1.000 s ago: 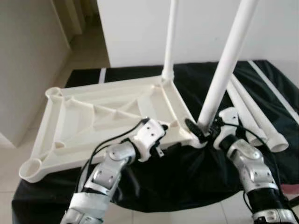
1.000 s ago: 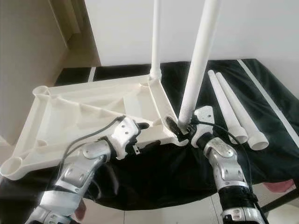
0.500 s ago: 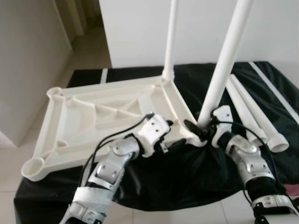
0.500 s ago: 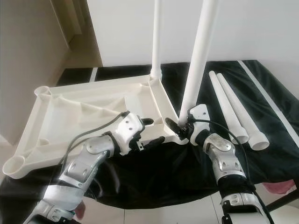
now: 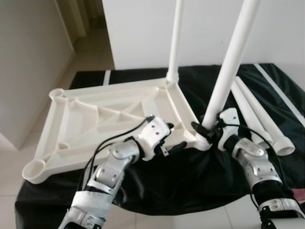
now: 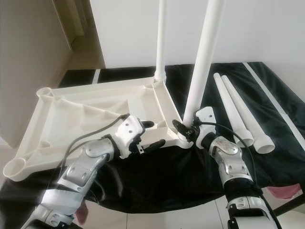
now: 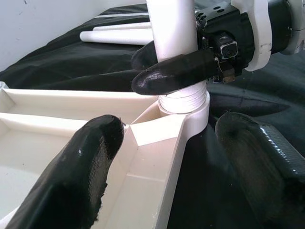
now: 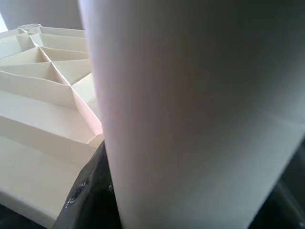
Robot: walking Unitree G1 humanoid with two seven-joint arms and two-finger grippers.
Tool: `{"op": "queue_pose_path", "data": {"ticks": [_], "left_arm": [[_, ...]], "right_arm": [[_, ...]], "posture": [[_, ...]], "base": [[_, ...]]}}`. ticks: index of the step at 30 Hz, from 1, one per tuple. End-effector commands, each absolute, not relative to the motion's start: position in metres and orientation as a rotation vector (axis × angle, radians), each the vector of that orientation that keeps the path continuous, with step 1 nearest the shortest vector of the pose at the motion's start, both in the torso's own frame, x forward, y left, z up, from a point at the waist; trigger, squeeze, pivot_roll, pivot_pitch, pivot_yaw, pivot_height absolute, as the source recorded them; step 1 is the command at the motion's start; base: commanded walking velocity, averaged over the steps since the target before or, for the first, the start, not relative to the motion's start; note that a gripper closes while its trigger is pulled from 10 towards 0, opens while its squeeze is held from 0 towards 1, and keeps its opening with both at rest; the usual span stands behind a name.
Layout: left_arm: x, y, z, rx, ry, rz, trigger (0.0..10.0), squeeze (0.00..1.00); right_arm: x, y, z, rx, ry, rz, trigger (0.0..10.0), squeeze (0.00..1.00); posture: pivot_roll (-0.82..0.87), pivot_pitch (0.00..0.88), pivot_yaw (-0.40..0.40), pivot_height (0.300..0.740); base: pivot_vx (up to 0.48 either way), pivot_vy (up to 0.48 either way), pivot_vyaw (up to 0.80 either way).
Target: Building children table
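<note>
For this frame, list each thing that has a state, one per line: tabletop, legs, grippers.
tabletop: upside down on the black cloth
far leg: upright in its corner socket
near leg: upright in the near corner socket, gripped at its base
loose legs: lying on the cloth
empty sockets: no legs fitted
right gripper: shut on near leg
left gripper: open, straddling the tabletop's rim
</note>
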State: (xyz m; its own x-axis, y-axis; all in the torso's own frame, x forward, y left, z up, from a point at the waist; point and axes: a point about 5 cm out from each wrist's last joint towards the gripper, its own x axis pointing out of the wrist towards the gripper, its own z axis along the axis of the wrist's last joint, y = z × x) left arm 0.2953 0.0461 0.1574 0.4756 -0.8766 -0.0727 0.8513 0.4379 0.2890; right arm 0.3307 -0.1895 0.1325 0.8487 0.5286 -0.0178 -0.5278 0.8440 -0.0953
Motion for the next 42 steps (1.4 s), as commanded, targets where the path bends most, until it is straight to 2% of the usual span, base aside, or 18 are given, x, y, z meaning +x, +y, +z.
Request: {"op": "queue_pose_path", "data": {"ticks": [1, 3, 4, 8, 12, 22, 23, 27, 30, 42], "left_arm": [[0.294, 0.047, 0.157, 0.302, -0.090, -1.081, 10.0, 0.00], [0.294, 0.047, 0.156, 0.300, -0.087, -1.081, 10.0, 0.00], [0.293, 0.047, 0.155, 0.297, -0.084, -1.082, 10.0, 0.00], [0.293, 0.047, 0.155, 0.296, -0.082, -1.083, 10.0, 0.00], [0.292, 0.046, 0.154, 0.296, -0.077, -1.091, 10.0, 0.00], [0.290, 0.046, 0.152, 0.294, -0.069, -1.098, 10.0, 0.00], [0.287, 0.046, 0.150, 0.288, -0.064, -1.098, 10.0, 0.00], [0.285, 0.046, 0.149, 0.283, -0.062, -1.098, 10.0, 0.00], [0.284, 0.045, 0.148, 0.275, -0.060, -1.095, 10.0, 0.00], [0.281, 0.043, 0.146, 0.268, -0.053, -1.104, 10.0, 0.00]], "right_arm": [[0.328, -0.190, 0.125, -0.082, 0.027, 0.543, 10.0, 0.00], [0.328, -0.188, 0.123, -0.090, 0.037, 0.488, 10.0, 0.00], [0.329, -0.186, 0.123, -0.102, 0.040, 0.391, 10.0, 0.00], [0.329, -0.184, 0.123, -0.089, 0.043, 0.352, 10.0, 0.00], [0.329, -0.175, 0.123, -0.002, 0.056, 0.188, 10.0, 0.00], [0.320, -0.154, 0.120, 0.103, 0.061, 0.018, 10.0, 0.00], [0.318, -0.151, 0.120, 0.135, 0.056, -0.095, 10.0, 0.00], [0.315, -0.147, 0.120, 0.168, 0.062, -0.191, 10.0, 0.00], [0.314, -0.137, 0.121, 0.196, 0.071, -0.170, 10.0, 0.00], [0.311, -0.140, 0.129, 0.151, 0.051, -0.159, 10.0, 0.02]], "posture": [[-0.04, 0.000, 0.025, 0.740], [-0.04, 0.000, 0.024, 0.740], [-0.05, 0.000, 0.026, 0.740], [-0.05, 0.000, 0.027, 0.740], [-0.05, 0.000, 0.033, 0.740], [-0.05, 0.000, 0.028, 0.740], [-0.05, 0.000, 0.020, 0.740], [-0.04, 0.000, 0.008, 0.740], [-0.04, 0.000, 0.006, 0.740], [-0.05, 0.000, 0.005, 0.740]], "base": [[0.000, 0.000, 0.00], [0.000, 0.000, 0.00], [0.000, 0.000, 0.00], [0.000, 0.000, 0.00], [0.000, 0.000, 0.00], [0.000, 0.000, 0.00], [0.000, 0.000, 0.00], [0.000, 0.000, 0.00], [0.000, 0.000, 0.00], [0.000, 0.000, 0.00]]}}
